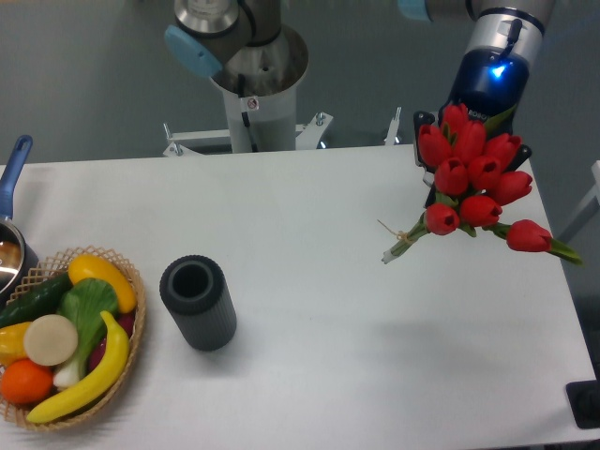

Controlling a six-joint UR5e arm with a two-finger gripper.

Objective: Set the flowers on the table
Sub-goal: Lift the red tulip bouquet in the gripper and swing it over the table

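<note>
The flowers (473, 178) are a bunch of red tulips with green stems tied with twine. They hang over the right side of the white table (309, 234), with the stem ends pointing down and left well above the surface. My gripper (459, 187) comes down from the upper right and is shut on the flowers. The blooms hide most of its fingers. The stem tips do not touch the table.
A dark grey ribbed cylinder vase (198, 302) stands left of centre, its mouth empty. A wicker basket (131, 361) with a banana and other produce sits at the front left. A pot with a blue handle (11, 187) is at the left edge. The arm's base (253, 84) is behind the table.
</note>
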